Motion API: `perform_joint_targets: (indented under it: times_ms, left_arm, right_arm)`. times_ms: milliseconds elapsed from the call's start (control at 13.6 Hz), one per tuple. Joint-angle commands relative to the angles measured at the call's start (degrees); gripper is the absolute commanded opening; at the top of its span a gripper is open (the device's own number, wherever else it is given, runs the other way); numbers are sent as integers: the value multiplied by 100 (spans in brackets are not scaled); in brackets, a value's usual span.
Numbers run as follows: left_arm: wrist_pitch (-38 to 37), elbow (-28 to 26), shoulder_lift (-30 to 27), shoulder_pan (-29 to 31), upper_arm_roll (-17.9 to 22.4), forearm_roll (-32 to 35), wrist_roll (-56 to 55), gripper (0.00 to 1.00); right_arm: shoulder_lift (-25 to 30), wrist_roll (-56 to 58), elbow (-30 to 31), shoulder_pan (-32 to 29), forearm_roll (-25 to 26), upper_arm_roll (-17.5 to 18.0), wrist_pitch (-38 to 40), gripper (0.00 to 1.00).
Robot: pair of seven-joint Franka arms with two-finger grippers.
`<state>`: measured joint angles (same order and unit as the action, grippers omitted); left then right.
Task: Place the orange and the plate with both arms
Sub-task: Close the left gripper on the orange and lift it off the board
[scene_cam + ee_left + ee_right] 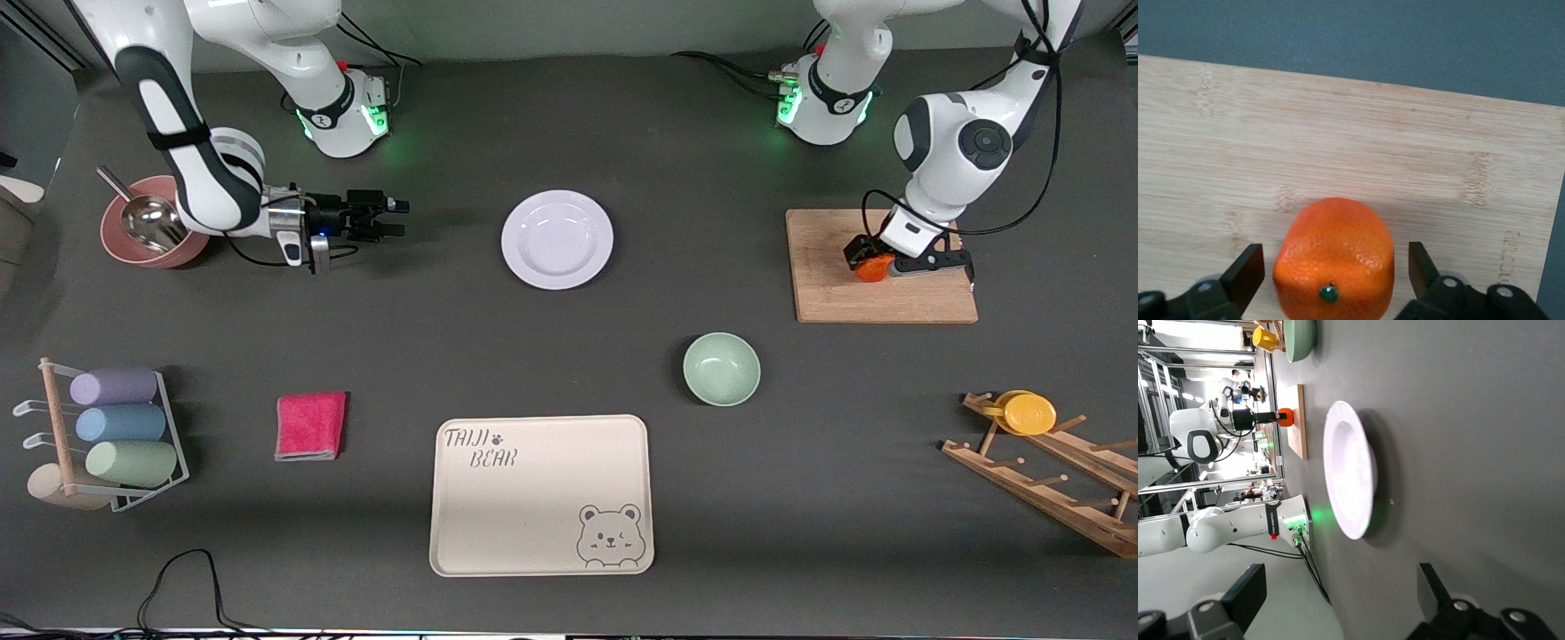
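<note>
Left gripper [1329,277] straddles the orange [1335,257] on the cutting board [1358,153], fingers not yet touching it.
Closing off-centre could roll it toward 12 o'clock; the right gripper [391,218], released, is moving, still well short of the plate [557,239].

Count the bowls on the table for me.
2. A pink bowl with a metal scoop in it sits at the right arm's end of the table. A green bowl sits nearer the front camera than the plate, beside the tray.

Dark grey matte desk [551,356] fills the front view, evenly lit. Pale wall strip along its top edge. Right wrist view: bright lab room, metal shelving frames [1158,380], clutter too small to identify.
</note>
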<state>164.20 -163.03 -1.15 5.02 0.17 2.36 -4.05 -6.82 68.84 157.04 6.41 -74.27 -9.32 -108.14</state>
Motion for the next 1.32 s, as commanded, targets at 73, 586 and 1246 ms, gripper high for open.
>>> perform_joint_targets:
  times_ms: [73, 586, 1246]
  left_arm:
    - [341, -441, -158, 78, -25, 54, 89, 0]
    - [-1207, 241, -753, 16, -69, 54, 45, 0]
    - [-6871, 5178, -160, -203, -87, -218, 18, 0]
  right_arm:
    - [-337, 366, -95, 18, -367, -17, 47, 100]
    - [-1357, 1079, -130, 54, -1150, 44, 258, 100]
    - [-1516, 1071, -191, 89, -1177, 124, 241, 72]
